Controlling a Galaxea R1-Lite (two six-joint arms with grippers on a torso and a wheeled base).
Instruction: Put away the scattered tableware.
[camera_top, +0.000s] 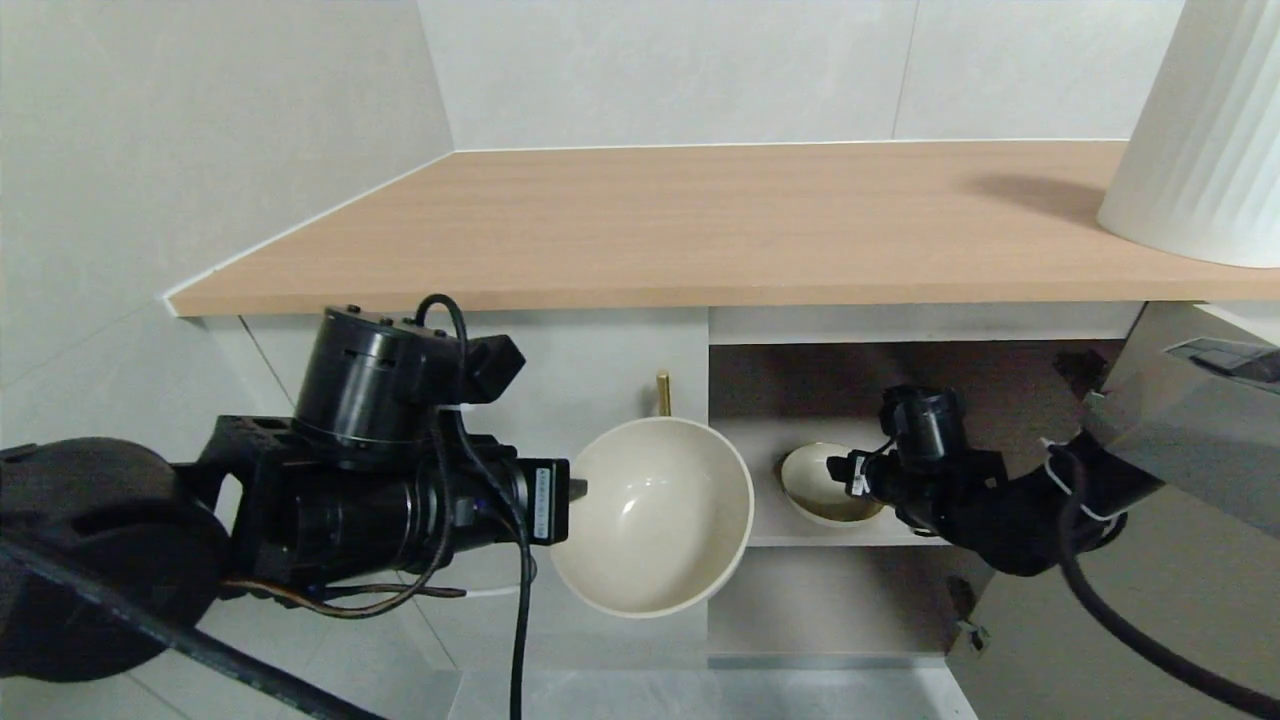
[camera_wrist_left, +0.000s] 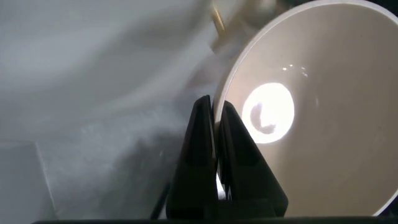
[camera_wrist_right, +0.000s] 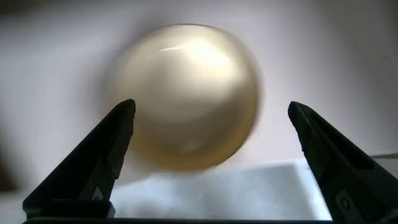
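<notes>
Looking down from the head camera, you have the left gripper (camera_top: 578, 488) out in front of the lower cabinet with its two fingers pressed together on the rim of the large cream bowl (camera_top: 650, 515). The left wrist view confirms the pinch: the gripper (camera_wrist_left: 216, 115) has one finger on each side of the thin rim of the bowl (camera_wrist_left: 311, 112). That bowl is in the air, tipped so that its hollow faces up toward the head camera, in front of the closed cabinet door (camera_top: 600, 370) and just below the brass handle (camera_top: 663, 392). Your right gripper (camera_top: 850, 475) reaches into the open compartment to the right, and its fingers are spread wide. In the right wrist view the gripper (camera_wrist_right: 211, 107) has its fingers apart on either side of the small cream bowl (camera_wrist_right: 186, 93), not touching it. The small bowl (camera_top: 825, 485) sits on the pale shelf (camera_top: 760, 500) inside that compartment; it looks tilted rather than flat, but the wrist picture is blurred and you cannot be sure of that. The open cabinet door (camera_top: 1180, 600) stands at the far right. Above the cabinet runs the wooden countertop (camera_top: 700, 220), with a white ribbed container (camera_top: 1200, 150) standing on its right end.
</notes>
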